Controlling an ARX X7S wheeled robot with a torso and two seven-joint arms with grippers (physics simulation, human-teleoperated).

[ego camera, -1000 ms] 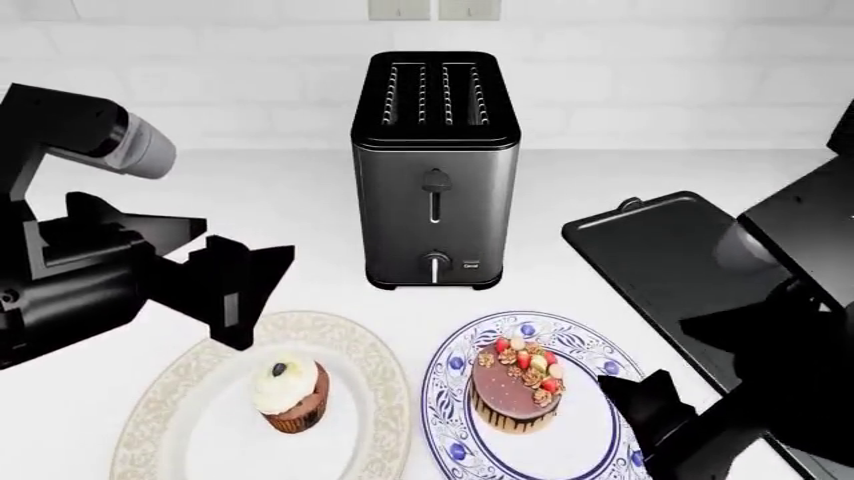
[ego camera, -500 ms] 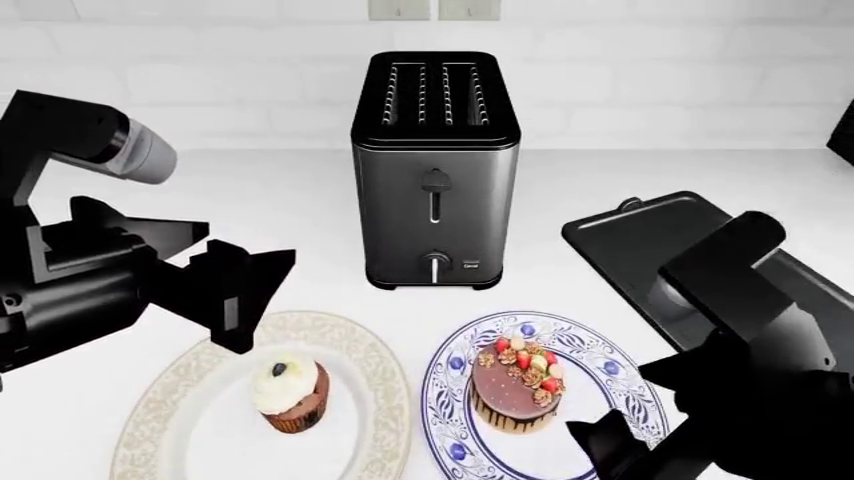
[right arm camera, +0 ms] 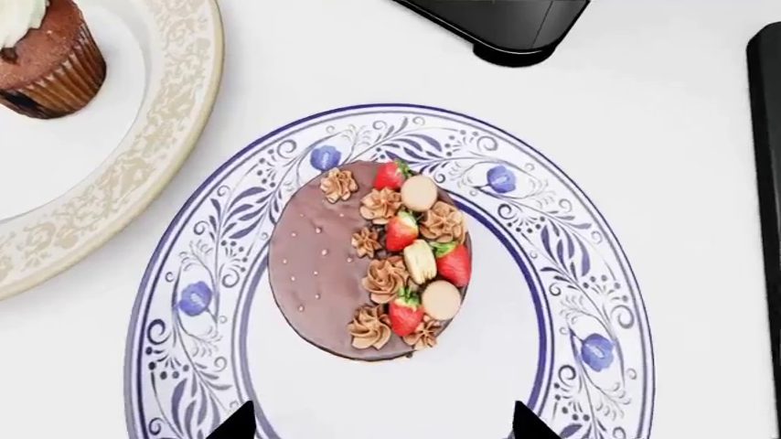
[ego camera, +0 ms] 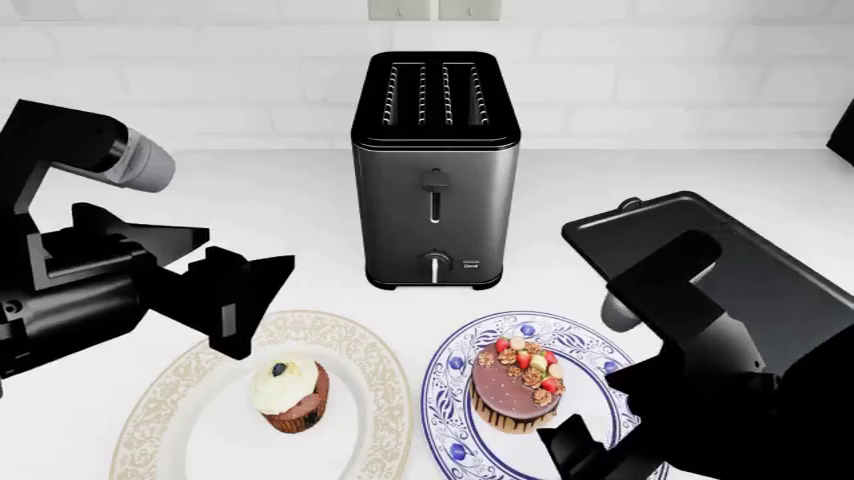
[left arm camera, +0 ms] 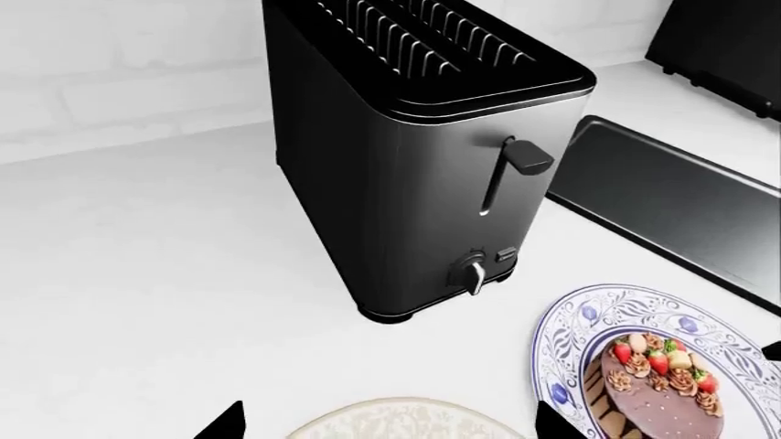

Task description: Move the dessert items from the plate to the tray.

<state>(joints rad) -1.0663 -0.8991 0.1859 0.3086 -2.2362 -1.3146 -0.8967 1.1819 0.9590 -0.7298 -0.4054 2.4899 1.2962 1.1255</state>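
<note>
White countertop (ego camera: 320, 200) backed by a white brick wall, with a dark upright toaster (ego camera: 434, 170) at centre. Two plates lie at the near edge: a cream plate with gold border (ego camera: 360, 370) bearing the cupcake (ego camera: 292, 394), and a blue-patterned plate (ego camera: 587, 345) bearing the chocolate cake (ego camera: 517, 389). The black tray (ego camera: 667, 240) lies to the right of the toaster, bare where visible and partly covered by the right arm.

The right gripper (right arm camera: 379, 425) hovers above the chocolate cake with its two fingertips spread wider than the cake, holding nothing. The left gripper (ego camera: 234, 300) hangs above the far rim of the cream plate, fingers parted and empty, apart from the cupcake.

Risks, as judged: the cake's soft drip sides and loose strawberry and nut topping may be crushed or scattered if the fingers close too high or too hard; a descent off centre could push the cake across its plate; a carry toward the tray passes near the toaster.

Count: two desserts, two plates, one tray, one toaster, two grippers.
</note>
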